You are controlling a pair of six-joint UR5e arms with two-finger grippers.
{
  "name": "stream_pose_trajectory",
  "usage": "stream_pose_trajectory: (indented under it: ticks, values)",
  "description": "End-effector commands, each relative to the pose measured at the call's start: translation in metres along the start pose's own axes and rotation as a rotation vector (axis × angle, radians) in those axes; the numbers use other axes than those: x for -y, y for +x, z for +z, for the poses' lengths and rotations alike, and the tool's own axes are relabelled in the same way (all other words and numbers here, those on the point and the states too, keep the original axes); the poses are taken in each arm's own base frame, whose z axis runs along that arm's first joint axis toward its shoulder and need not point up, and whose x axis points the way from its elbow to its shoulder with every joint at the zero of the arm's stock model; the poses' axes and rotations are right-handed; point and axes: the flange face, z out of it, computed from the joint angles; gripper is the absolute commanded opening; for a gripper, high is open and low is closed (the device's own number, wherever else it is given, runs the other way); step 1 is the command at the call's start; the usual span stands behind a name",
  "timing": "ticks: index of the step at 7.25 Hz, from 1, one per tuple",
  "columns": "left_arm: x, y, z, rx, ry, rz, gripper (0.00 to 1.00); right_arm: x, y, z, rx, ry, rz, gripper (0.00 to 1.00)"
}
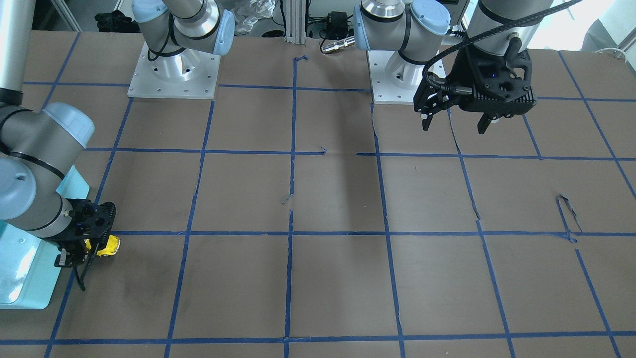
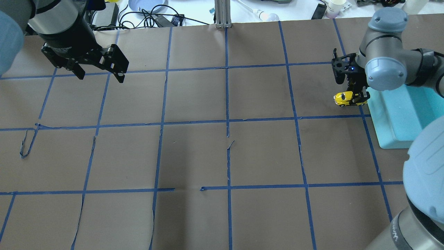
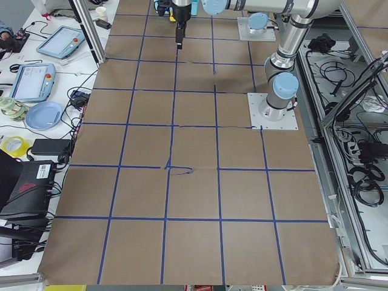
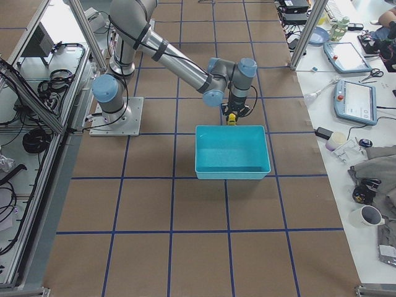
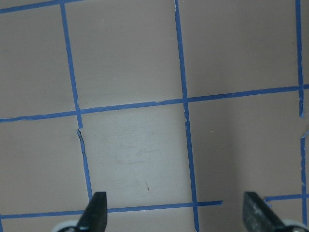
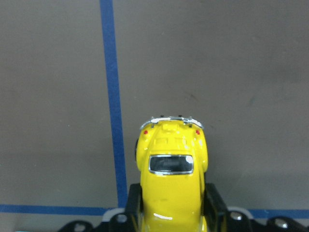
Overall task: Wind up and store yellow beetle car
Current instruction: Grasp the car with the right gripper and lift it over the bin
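Gripping the yellow car [image 6: 171, 179] by its flanks, the right gripper [image 2: 354, 98] has its jaws clenched on it low over the bench [image 2: 260, 152], just beside the outer wall of the blue bin [image 4: 232, 174]. By my reading the pickup is done and the storing is left, while whether the spring is wound I cannot tell. Open brown bench stretches beyond the car for a pull-back run, the bin wall being the only edge close by, and far across the left gripper [image 1: 454, 128] hangs with jaws released, well apart.
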Motion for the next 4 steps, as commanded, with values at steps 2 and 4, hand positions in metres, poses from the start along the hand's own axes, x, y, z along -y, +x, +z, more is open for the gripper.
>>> stream_pose_trajectory:
  ticks: [2,4]
  values:
    - [0.0,-0.001,-0.002,0.003,0.003,0.0,1.0,0.027,0.008,-0.128,-0.066,-0.005,-0.015,0.0]
    - [0.0,-0.001,-0.002,0.004,0.004,0.0,1.0,-0.018,-0.002,-0.173,-0.032,-0.096,0.037,0.0]
